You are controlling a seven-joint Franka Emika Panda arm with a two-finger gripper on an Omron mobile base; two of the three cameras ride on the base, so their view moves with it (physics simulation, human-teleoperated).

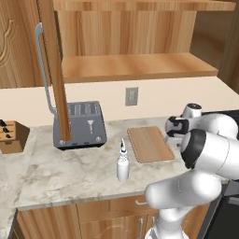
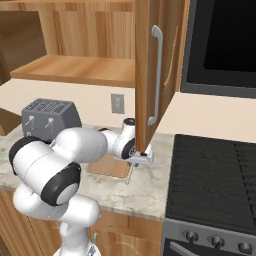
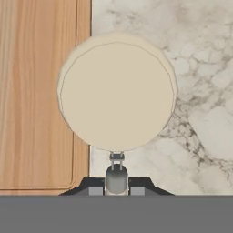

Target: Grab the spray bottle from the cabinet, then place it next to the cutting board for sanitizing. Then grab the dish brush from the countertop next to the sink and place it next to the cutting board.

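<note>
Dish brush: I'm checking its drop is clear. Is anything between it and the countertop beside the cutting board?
Nothing visible does. The dish brush hangs from the shut gripper over the cutting board edge and the countertop.

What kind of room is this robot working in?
A home kitchen, rendered rather than real. A toaster and a cutting board sit on a marbled stone countertop, a black stovetop lies beside it, and wooden wall cabinets hang above with two doors open.
</note>
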